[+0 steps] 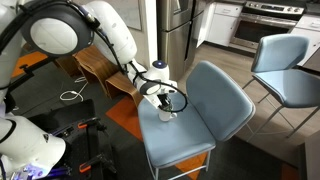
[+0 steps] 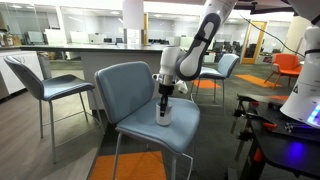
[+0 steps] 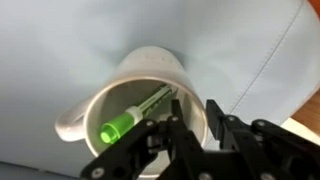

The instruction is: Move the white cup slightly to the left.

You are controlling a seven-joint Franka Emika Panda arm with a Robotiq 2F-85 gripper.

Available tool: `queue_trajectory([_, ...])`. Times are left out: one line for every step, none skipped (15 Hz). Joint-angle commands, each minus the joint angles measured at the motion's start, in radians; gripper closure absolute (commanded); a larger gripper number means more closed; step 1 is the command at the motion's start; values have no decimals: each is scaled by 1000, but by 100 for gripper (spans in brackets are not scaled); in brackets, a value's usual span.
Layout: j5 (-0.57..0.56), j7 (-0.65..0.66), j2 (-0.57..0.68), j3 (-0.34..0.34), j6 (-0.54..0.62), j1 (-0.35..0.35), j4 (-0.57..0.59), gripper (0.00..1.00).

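Note:
The white cup point(image 3: 150, 68) stands upright on the light-blue chair seat point(image 1: 195, 135), near the middle of the seat in both exterior views point(image 1: 166, 114) point(image 2: 164, 117). It has a handle on the left in the wrist view and holds a green marker point(image 3: 125, 118). My gripper point(image 3: 194, 104) points down over the cup's right rim, with one finger inside the cup and one outside. The fingers look partly open around the cup wall. The gripper also shows in both exterior views point(image 1: 165, 103) point(image 2: 164, 102).
The chair's backrest point(image 2: 120, 85) rises behind the cup. Another light-blue chair point(image 1: 290, 85) point(image 2: 50, 85) stands nearby. A wooden chair point(image 1: 95, 68), an orange chair point(image 2: 288, 65) and black equipment point(image 2: 280, 140) are close by. A steel fridge point(image 1: 175, 30) stands behind.

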Motion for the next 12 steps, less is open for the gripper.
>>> queue_trajectory([9,-7,-27,4,-14,-1,-8,34])
queue_trajectory([7,-3,-40,-1,-21,3,-15,26])
queue_trajectory([-2,5,-58,-18,-28,18,-27,19])
queue_trajectory([-6,16,-80,-32,-42,30,-41,11])
queue_trajectory([1,16,-102,-27,-65,24,-53,4])
queue_trajectory([1,26,-128,-35,-85,31,-68,0])
queue_trajectory([8,30,-156,-31,-103,27,-85,0])
queue_trajectory([12,54,-190,-44,-132,38,-101,0])
queue_trajectory([19,72,-225,-46,-163,39,-117,0])
queue_trajectory([20,96,-256,-54,-195,44,-129,0])
queue_trajectory([22,114,-289,-57,-218,44,-143,0])
queue_trajectory([22,122,-316,-58,-246,42,-151,0])
